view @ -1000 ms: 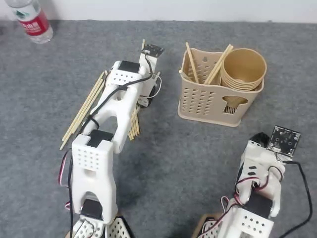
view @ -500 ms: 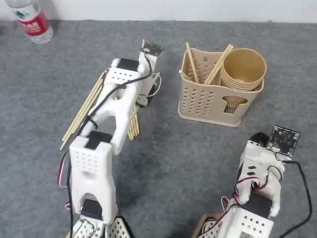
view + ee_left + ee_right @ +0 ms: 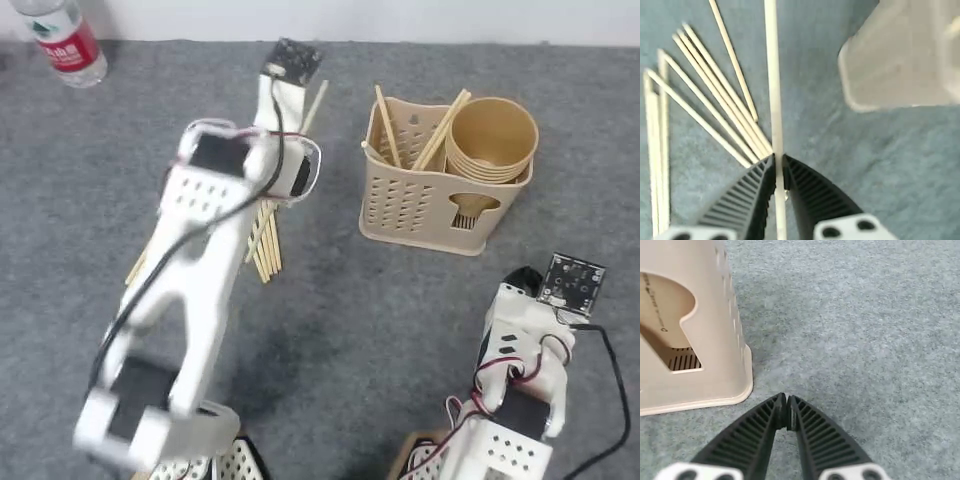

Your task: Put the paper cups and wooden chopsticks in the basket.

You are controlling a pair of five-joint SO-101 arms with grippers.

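Now lifted, left gripper [image 3: 779, 160] clamping one chopstick [image 3: 771, 75], right gripper [image 3: 786, 399] closed, unmoved

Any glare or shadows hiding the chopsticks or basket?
High view: even light, soft shadow on the carpet beside the left arm. Left wrist view: basket bright, chopstick in the left gripper plain. Right wrist view: faint shadow at the basket's foot.

Pale, matt wooden chopsticks [image 3: 268, 250]; smooth beige plastic basket [image 3: 410, 205]; matt brown paper cups [image 3: 492, 135]; rough grey carpet-like cloth over the bench [image 3: 330, 320].
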